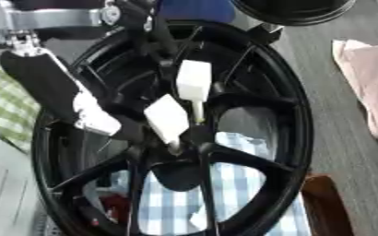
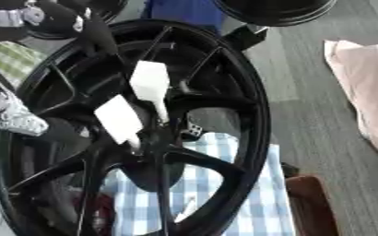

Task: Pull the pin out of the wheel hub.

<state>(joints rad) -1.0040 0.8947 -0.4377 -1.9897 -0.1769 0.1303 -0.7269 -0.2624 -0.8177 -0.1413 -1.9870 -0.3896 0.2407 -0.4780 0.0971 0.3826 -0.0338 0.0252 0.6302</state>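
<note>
pins: two white block-headed pins sit in the wheel hub [image 1: 184, 143]. upper pin [image 1: 194, 80] stands nearly upright, thin shaft going down into the hub; lower pin [image 1: 167, 117] is tilted, head leaning up-left, just beside the first
wheel: black spoked wheel [image 1: 293, 115] fills most of both views, lying flat, spokes fanning out from the hub
left hand: left hand [image 1: 91, 113] comes in from upper left over the wheel, black with a silver wrist joint; black fingertips sit just left of the lower pin. contact with the pin: cannot tell. fingers curled or straight: cannot tell
pin vs hand: lower pin just right of the fingertips, upper pin right and above them
obstructions: hand crosses in front of some spokes; spokes around both pins
under wheel: blue-white checked cloth [image 1: 240, 184] seen through the lower spoke gaps
further out: green checked cloth [image 1: 2, 106] left of the arm; pink fabric [image 1: 374, 87] well apart at right edge; second black rim [image 1: 293, 11] at top; brown object [image 1: 325, 203] lower right
</note>
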